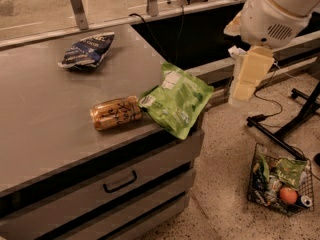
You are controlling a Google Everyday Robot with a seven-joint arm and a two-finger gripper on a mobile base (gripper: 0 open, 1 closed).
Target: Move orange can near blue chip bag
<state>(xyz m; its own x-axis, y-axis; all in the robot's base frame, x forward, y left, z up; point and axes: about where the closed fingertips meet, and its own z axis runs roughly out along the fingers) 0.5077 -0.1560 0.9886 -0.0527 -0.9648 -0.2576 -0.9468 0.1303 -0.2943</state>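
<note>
Nearest the camera, the front of a grey counter [45, 149] shows stacked drawers, the top one with a dark handle [120, 181]. To the right, on the speckled floor, stands a wire basket [253, 176] holding packets and one round orange-red thing, perhaps a piece of fruit.

On the counter, close to its front edge, the orange can [116, 113] lies on its side, its dark lettering facing up. Its right end touches, or all but touches, a green bag [177, 104], which lies flat at the counter's right corner with one corner hanging over the edge.

The gripper [242, 86] hangs in the air to the right of the counter, beyond the green bag and over the floor, well apart from the can. It holds nothing. Whether it is spread or closed I cannot tell from this side. Above it is the white, rounded body of the arm [280, 14].

Farther back on the counter, toward the left, the blue chip bag [87, 49] lies flat, well apart from the can, with bare counter between them. Behind it metal posts [76, 6] rise along the counter's far edge.
</note>
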